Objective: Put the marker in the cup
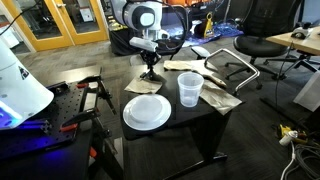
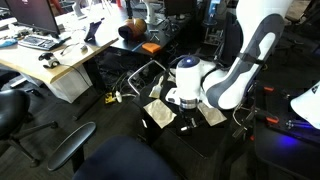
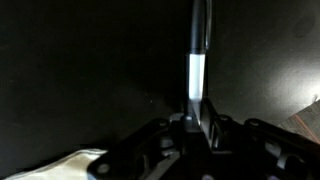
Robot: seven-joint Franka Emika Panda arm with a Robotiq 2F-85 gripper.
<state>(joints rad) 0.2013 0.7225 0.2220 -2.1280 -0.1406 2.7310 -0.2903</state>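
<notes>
In the wrist view a thin dark marker [image 3: 197,62] with a pale band runs straight out from between my gripper's fingers [image 3: 197,106], which are shut on its near end above the black table top. In an exterior view my gripper [image 1: 150,70] is low over the back of the black table [image 1: 190,118], left of and behind the clear plastic cup [image 1: 189,88]. The cup stands upright and apart from the gripper. In an exterior view the gripper shows below the arm's wrist, and the cup is hidden there.
A round white plate [image 1: 147,111] lies at the table's front left, beside the cup. Brown paper sheets [image 1: 218,97] lie to the cup's right and behind it. A black office chair [image 1: 255,48] stands at the back right. Red-handled clamps [image 1: 93,90] stand left of the table.
</notes>
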